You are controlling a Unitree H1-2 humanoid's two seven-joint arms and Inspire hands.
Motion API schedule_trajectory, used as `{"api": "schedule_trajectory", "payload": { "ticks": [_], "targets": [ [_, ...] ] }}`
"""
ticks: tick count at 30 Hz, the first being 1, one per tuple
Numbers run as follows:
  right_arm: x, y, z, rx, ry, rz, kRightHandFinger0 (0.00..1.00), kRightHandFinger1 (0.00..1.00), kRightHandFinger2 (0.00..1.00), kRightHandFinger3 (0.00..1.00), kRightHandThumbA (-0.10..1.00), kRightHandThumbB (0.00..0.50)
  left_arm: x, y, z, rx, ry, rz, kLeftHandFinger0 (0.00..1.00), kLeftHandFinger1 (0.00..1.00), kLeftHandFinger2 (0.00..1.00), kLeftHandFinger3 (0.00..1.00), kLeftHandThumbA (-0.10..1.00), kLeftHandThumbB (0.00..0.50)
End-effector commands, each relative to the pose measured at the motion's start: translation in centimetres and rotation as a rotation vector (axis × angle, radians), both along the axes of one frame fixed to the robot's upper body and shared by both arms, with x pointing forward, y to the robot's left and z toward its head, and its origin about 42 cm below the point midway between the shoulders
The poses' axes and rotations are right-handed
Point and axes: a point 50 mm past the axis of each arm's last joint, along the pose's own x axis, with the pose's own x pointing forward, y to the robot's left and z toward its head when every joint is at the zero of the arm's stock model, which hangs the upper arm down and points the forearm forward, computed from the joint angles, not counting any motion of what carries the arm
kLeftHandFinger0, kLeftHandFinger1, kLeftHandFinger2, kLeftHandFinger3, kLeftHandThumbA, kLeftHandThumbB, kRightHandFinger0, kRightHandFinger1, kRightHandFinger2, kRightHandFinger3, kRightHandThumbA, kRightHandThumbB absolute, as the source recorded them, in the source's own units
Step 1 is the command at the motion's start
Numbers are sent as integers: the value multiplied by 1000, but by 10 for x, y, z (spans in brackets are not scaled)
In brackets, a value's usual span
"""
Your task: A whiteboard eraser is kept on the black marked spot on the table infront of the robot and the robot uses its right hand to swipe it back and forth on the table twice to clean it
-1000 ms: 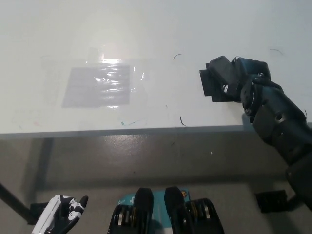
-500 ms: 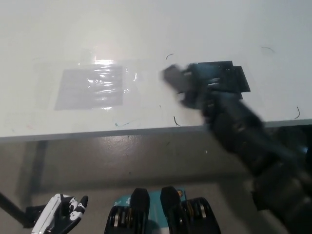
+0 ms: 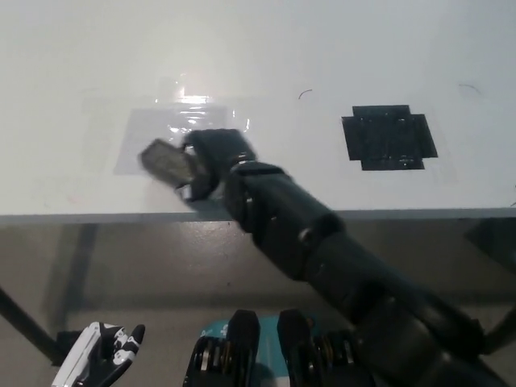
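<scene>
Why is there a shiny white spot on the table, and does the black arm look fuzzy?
In the head view, the shiny spot is light glaring off the clear taped sheet on the table. The right hand holding the eraser looks slightly smeared. The black marked spot is sharp. The left hand rests at the lower left.

Black right hand (image 3: 211,160) holds eraser (image 3: 167,162) on table (image 3: 266,56).

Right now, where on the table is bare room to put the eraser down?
The black marked spot lies uncovered, with bare table between it and the right hand. The far strip of the table is bare too. It is crowded at the taped clear sheet, where the right hand holds the eraser. The left hand rests below.
</scene>
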Motion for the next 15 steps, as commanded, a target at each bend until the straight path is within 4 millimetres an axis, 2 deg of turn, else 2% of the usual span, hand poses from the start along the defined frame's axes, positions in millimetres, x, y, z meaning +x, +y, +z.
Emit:
{"api": "schedule_trajectory", "payload": {
  "ticks": [1,2,4,5,6,7,8,9,10,11,12,13,14,15],
  "targets": [
    [27,-48,12,-71,-27,-88,145,141,246,718,683,249,4,9,12,31,-45,-7,0,0,0,0,583,310],
    [29,-58,8,-83,-21,-108,105,117,234,758,674,246,4,9,12,33,-43,-6,0,0,0,0,584,309],
    [35,-83,0,-115,-14,-154,95,119,241,793,672,247,4,9,13,33,-46,-8,0,0,0,0,580,297],
    [39,-101,-5,-137,-8,-179,267,309,434,863,665,235,5,9,12,31,-44,-7,0,0,0,0,580,298],
    [41,-115,-9,-156,-2,-201,330,366,493,891,667,235,5,9,12,29,-43,-8,0,0,0,0,578,297],
    [44,-133,-13,-183,6,-231,325,353,511,989,672,236,5,8,12,23,-43,-9,0,0,0,0,558,293],
    [45,-145,-16,-199,9,-250,304,340,506,1000,669,236,6,8,13,19,-44,-9,0,0,0,0,554,293],
    [46,-154,-17,-210,8,-256,188,193,360,889,656,228,6,8,13,18,-45,-8,0,0,0,0,553,292],
    [47,-168,-21,-223,6,-269,179,248,438,866,642,233,7,9,14,20,-48,-7,0,0,0,0,551,291],
    [47,-189,-26,-236,15,-299,190,225,396,828,634,231,6,10,14,25,-50,-7,0,0,0,0,552,290],
    [47,-201,-29,-249,21,-319,267,294,436,783,634,235,6,10,14,29,-51,-7,0,0,0,0,560,286],
    [47,-211,-31,-260,23,-335,298,321,452,770,636,237,6,10,15,34,-51,-8,0,0,0,0,562,285],
    [47,-223,-33,-277,30,-358,411,489,595,804,654,238,6,10,14,34,-48,-6,0,0,0,0,564,287],
    [46,-241,-37,-297,42,-389,558,662,719,884,673,235,6,10,13,38,-48,-8,0,0,0,0,574,285]
  ]
}}
